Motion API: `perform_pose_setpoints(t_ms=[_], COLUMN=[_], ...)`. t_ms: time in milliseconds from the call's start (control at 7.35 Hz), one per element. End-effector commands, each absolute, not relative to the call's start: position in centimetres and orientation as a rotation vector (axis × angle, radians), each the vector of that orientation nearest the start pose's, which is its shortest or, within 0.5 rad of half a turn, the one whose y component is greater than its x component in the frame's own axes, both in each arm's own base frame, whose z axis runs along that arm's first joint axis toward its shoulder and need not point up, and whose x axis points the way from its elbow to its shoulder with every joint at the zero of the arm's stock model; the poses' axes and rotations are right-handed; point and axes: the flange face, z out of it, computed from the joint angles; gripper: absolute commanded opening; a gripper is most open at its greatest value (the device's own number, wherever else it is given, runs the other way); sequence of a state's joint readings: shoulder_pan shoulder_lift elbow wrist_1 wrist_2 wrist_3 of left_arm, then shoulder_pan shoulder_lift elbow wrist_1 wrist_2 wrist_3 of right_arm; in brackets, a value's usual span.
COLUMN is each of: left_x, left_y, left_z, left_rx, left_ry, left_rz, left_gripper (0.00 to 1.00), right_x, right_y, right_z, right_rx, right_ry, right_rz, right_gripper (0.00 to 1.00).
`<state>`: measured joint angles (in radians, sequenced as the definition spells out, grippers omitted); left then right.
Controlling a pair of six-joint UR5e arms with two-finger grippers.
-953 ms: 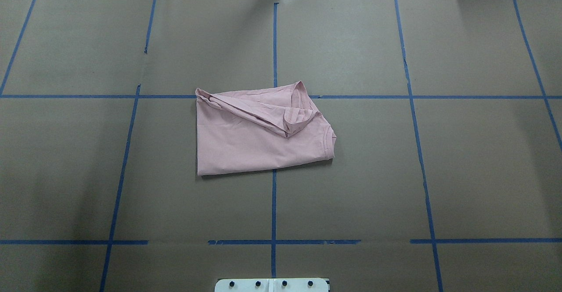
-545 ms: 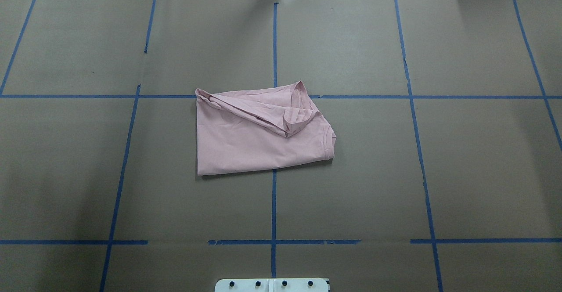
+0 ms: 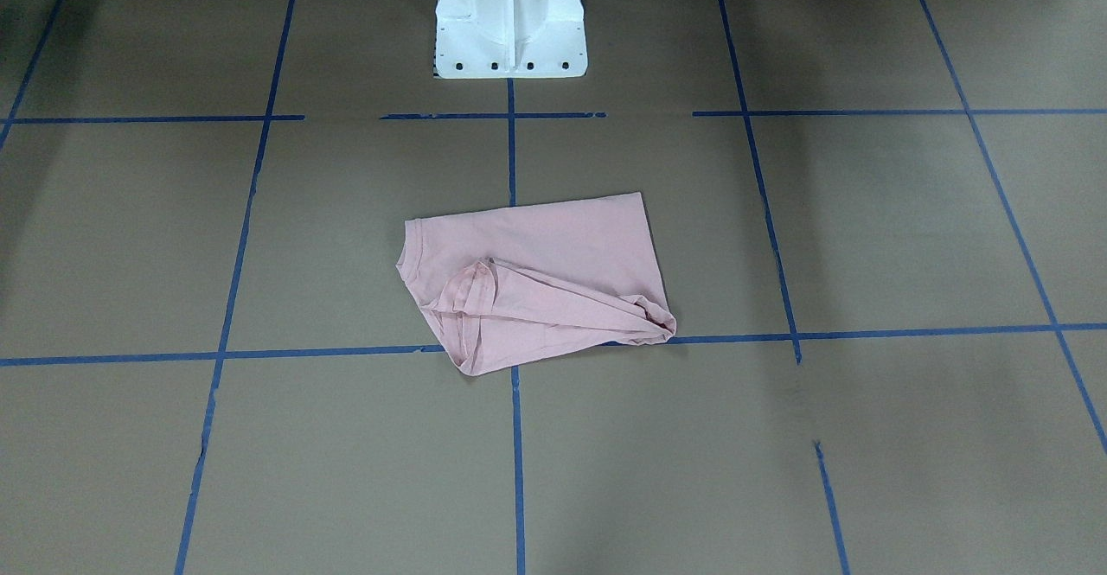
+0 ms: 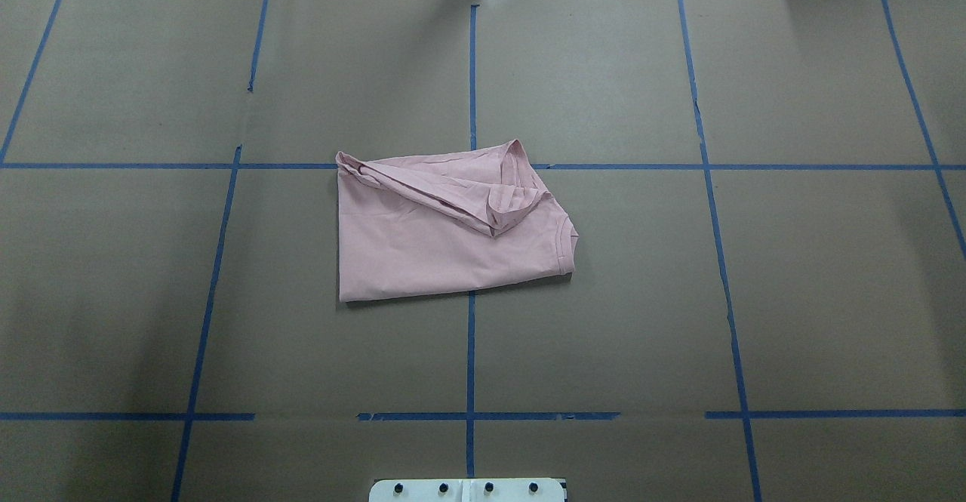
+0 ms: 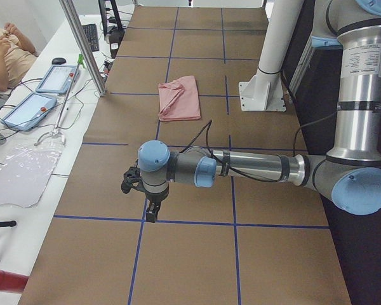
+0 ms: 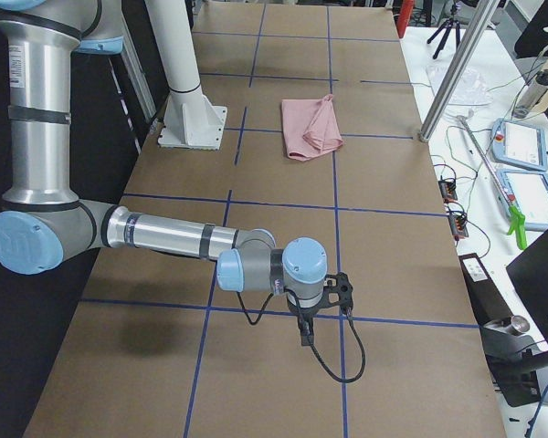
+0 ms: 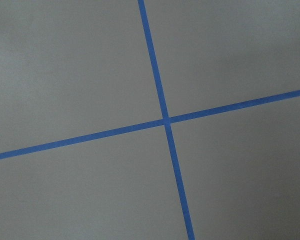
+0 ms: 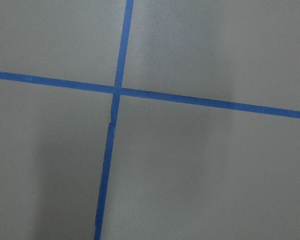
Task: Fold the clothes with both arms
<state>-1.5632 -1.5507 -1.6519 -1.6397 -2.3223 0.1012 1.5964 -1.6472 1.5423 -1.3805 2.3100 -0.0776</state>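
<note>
The left gripper (image 5: pixel 150 215) hangs over the brown surface (image 4: pixel 792 298), well left of the pink T-shirt (image 4: pixel 445 238). The T-shirt lies folded near the centre, collar toward the right. The right gripper (image 6: pixel 303 334) hangs well to its right. Both grippers are open.

Even, rather dim light, probably from overhead, casts soft shadows on the table (image 4: pixel 604 336); focus is sharp.
</note>
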Motion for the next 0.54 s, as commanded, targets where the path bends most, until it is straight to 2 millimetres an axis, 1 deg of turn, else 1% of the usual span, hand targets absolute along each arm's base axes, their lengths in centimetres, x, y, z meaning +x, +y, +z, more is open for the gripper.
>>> perform_pose_setpoints(t_ms=[0,136,272,408], left_x=[-6.2,-6.2,-6.2,-6.2], left_y=[-48.6,-48.5,-48.5,-48.3], left_z=[62.6,62.7,62.7,62.9], left_rx=[0.151,0.149,0.150,0.146], left_ry=[0.745,0.745,0.747,0.747], left_rz=[0.149,0.149,0.149,0.147], left_gripper=[1.00,1.00,1.00,1.00], right_x=[7.8,7.9,7.8,7.8], right_y=[-47.5,-49.5,-49.1,-48.9], right_z=[67.3,63.6,62.9,63.1], right_rx=[0.097,0.025,0.015,0.010], right_ry=[-0.740,-0.736,-0.736,-0.740], right_rz=[-0.068,-0.040,-0.036,-0.034], right_gripper=[1.00,1.00,1.00,1.00])
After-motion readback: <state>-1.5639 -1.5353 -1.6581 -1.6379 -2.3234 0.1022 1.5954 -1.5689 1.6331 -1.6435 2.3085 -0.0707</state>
